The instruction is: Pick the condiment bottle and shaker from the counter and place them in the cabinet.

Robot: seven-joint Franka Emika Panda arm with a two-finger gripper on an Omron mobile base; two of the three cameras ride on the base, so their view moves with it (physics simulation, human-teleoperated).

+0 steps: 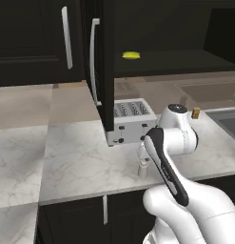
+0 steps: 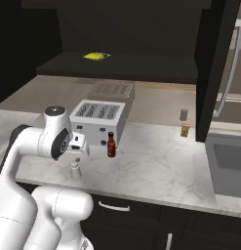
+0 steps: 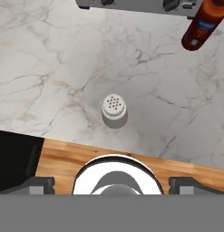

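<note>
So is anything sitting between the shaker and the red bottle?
No. In the hand view, bare marble counter separates the shaker from the condiment bottle.

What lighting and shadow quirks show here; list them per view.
Hand view: the shaker casts only a soft, short shadow on the counter. Left base view: the cabinet interior is near black. Right base view: the condiment bottle looks small and soft-edged.

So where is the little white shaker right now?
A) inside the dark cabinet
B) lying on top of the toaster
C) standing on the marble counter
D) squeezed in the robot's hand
C: the shaker stands upright on the counter, apart from the red bottle, with nothing gripping it.
</note>
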